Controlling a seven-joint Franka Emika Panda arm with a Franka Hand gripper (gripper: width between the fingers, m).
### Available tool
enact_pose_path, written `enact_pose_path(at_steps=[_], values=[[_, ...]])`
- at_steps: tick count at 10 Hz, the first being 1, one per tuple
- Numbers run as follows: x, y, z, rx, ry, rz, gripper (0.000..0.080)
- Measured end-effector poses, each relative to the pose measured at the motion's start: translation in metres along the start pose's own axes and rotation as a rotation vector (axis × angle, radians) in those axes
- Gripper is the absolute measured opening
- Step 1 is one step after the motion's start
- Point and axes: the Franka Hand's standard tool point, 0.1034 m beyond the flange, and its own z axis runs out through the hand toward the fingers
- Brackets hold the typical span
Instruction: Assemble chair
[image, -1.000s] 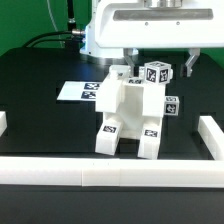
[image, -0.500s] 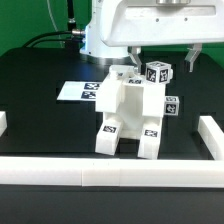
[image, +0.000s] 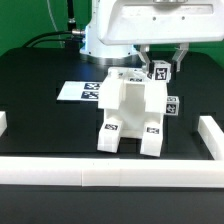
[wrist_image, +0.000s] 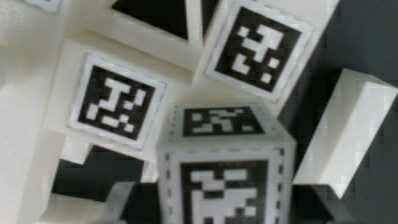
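All white on the blocky plastic chair (image: 128, 115), apart from small black-and-white square tags stuck on its posts and frames. Same checkered tag pattern up close on the white square post (wrist_image: 222, 165) in the wrist view, each tag with a white border. Matte black for the flat table top (image: 40, 85). White again for the long plastic border rails (image: 110, 170) and the thin flat marker board (image: 80, 92), black squares printed on it. Green backdrop behind.
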Motion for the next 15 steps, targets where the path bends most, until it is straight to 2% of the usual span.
enact_pose_path(at_steps=[3, 8, 15], values=[[0.0001, 0.0001, 0.0001, 0.001, 0.001, 0.044, 0.0285], [0.0037, 0.0074, 0.002, 0.001, -0.015, 0.556, 0.0285], [0.0049, 0.0052, 0.0021, 0.015, -0.014, 1.0, 0.0285]])
